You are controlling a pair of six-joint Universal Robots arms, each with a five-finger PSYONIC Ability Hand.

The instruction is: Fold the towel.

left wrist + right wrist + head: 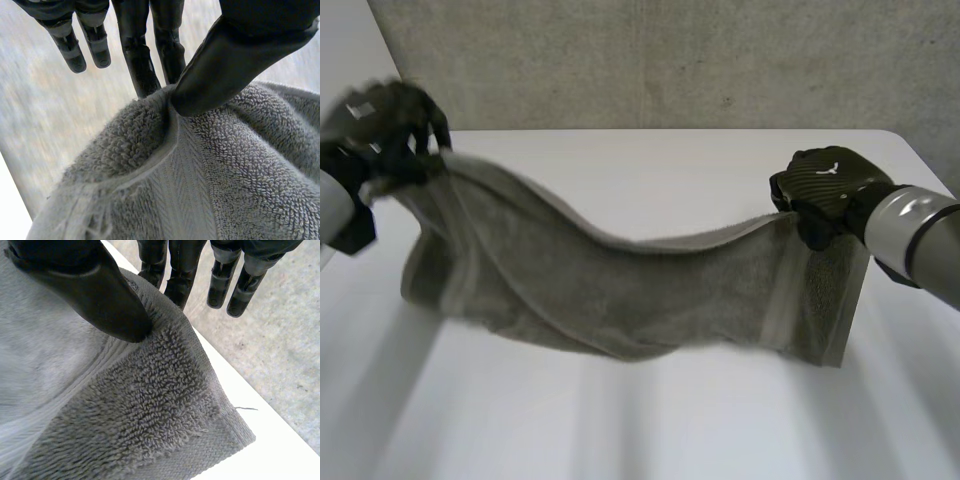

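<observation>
A grey-green towel hangs stretched between my two hands above the white table, sagging in the middle with its lower edge near the tabletop. My left hand is raised at the towel's left end and pinches its upper edge; the thumb presses the terry cloth against the fingers. My right hand holds the right end, lower down. There the thumb pinches the towel near its corner against the fingers.
A grey concrete floor shows beyond the table's far edge. Bare tabletop lies in front of the towel and behind it. The table's right edge runs just beside the right hand, with floor beyond.
</observation>
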